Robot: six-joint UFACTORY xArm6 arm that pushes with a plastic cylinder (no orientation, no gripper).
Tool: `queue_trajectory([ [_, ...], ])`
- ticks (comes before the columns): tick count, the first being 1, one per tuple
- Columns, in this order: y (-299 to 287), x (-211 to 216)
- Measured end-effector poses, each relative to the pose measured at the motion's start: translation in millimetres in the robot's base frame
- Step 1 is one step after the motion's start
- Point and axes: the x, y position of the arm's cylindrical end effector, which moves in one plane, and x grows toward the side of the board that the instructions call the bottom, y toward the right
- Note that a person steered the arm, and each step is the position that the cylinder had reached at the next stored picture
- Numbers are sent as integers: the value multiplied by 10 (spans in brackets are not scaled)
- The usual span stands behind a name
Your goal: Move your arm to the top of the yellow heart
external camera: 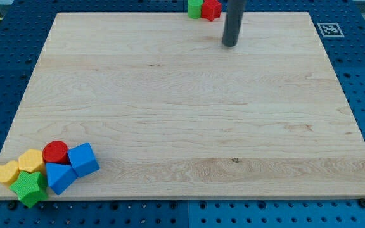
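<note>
The yellow heart (5, 173) lies at the board's bottom left corner, at the left end of a tight cluster of blocks. My tip (230, 44) is at the view's top, right of centre, far up and to the right of the heart. A yellow hexagon-like block (31, 161) sits just right of the heart and touches it.
In the cluster: a red cylinder (56, 152), a blue cube (83, 159), a blue block (59, 177) and a green star (30, 189). A green block (195, 7) and a red block (211, 9) sit at the top edge, left of my rod. The wooden board (189, 126) lies on a blue pegboard.
</note>
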Motion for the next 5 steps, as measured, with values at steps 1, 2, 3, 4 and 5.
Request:
queue_trajectory([
  [1,-356,289],
  [2,-683,687],
  [3,-1014,1094],
  [4,-1283,1419],
  [5,-1491,1619],
])
